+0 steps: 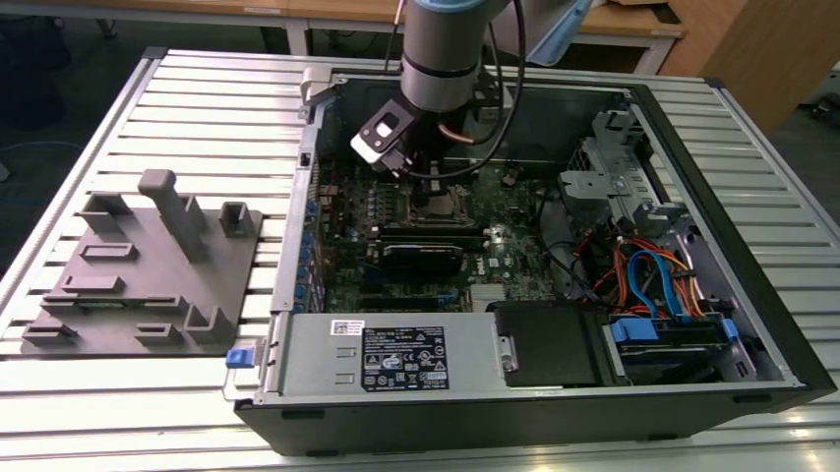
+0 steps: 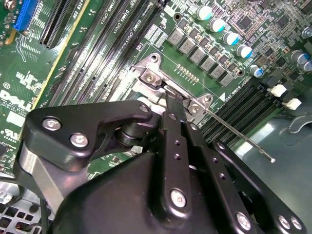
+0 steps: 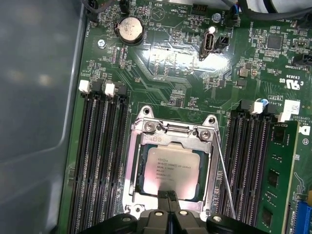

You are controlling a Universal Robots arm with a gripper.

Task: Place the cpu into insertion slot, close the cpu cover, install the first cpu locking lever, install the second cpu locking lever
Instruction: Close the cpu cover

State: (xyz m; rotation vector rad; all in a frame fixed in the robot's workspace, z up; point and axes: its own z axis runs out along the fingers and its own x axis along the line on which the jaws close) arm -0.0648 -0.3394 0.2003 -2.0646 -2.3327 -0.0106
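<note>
cpu [image 3: 170, 165] under cpu cover [image 3: 133, 165], gripper [image 3: 168, 195] pinched together at cover edge

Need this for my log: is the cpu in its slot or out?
In. In the first wrist view the cpu lies flat inside the window of the cover.

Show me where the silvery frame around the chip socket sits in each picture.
Exterior view: socket frame on the green board, beneath the arm.
Second wrist view: socket frame just beyond the pincer.
First wrist view: socket frame ringing the cpu.
Shared landmark: the pincer, at the frame everywhere.
</note>
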